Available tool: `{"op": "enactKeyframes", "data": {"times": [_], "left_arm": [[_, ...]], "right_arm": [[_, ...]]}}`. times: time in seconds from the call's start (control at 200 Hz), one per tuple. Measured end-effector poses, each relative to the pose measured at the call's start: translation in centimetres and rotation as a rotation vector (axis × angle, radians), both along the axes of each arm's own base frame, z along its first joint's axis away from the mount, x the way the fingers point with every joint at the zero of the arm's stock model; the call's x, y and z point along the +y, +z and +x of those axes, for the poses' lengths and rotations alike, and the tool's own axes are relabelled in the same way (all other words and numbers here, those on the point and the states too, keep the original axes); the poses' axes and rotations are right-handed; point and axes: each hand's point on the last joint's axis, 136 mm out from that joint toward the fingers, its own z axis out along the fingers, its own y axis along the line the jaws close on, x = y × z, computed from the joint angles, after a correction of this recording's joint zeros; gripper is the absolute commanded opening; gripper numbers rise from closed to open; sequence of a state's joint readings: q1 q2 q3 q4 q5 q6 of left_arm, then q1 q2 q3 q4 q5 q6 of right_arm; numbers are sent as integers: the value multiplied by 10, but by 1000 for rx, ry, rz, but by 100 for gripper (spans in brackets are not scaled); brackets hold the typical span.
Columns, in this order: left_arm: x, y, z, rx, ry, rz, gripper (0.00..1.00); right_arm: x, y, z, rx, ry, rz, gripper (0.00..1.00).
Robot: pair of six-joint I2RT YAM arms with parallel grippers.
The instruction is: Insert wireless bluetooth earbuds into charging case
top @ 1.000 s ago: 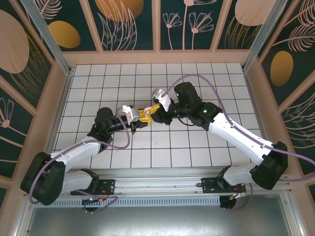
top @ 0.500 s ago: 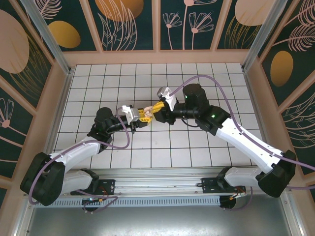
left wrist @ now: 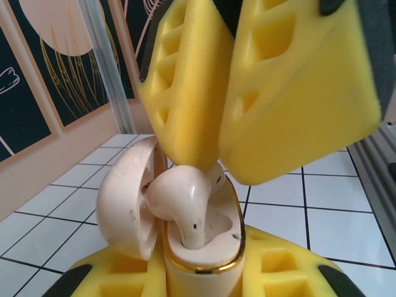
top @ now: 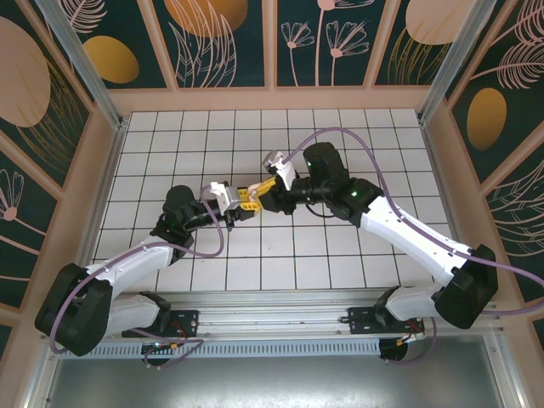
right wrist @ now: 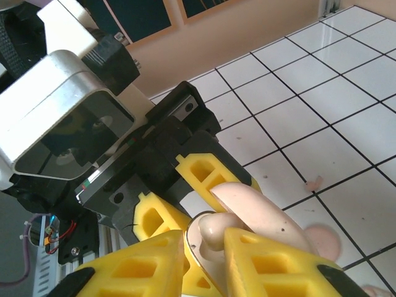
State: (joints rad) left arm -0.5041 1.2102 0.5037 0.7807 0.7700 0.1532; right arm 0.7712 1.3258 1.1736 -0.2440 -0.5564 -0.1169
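While the left gripper (left wrist: 202,275) clamps the charging case (left wrist: 201,250) upright, lid swung open to the side, the right gripper (left wrist: 216,166) reaches in from across the table. Its fingers are pinched nearly shut beside an earbud (left wrist: 182,204) — stem pointing down into the well — but the push looks roughly horizontal.

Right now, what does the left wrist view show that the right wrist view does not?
The left wrist view shows the charging case from inside: gold rim, lid open leftward. The right wrist view shows the left arm's camera housing and a small pink bit on a tile. Both show the right pincer beside an earbud in the case's mouth.
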Motion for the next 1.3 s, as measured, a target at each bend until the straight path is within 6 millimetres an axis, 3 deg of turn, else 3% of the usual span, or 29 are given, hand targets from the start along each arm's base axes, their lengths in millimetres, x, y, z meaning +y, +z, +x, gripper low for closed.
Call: {"op": "enactKeyframes", "data": {"times": [0.42, 0.616, 0.781, 0.931, 1.086, 1.301], "left_arm": [[0, -3, -1, 1, -2, 11, 20], [3, 4, 4, -48, 43, 12, 19], [6, 6, 8, -106, 71, 26, 19], [6, 3, 7, -133, 72, 41, 19], [6, 3, 6, -154, 68, 49, 19], [6, 3, 5, -162, 62, 50, 19]], "right_arm": [[-3, -4, -1, 79, -28, -1, 17], [-16, 2, -13, 110, -54, 29, 28], [-25, 23, -18, 82, -86, 104, 39], [-24, 39, -18, 30, -71, 152, 45], [-23, 33, -18, -81, -27, 127, 48], [-21, 24, -27, -377, 129, 47, 43]]}}
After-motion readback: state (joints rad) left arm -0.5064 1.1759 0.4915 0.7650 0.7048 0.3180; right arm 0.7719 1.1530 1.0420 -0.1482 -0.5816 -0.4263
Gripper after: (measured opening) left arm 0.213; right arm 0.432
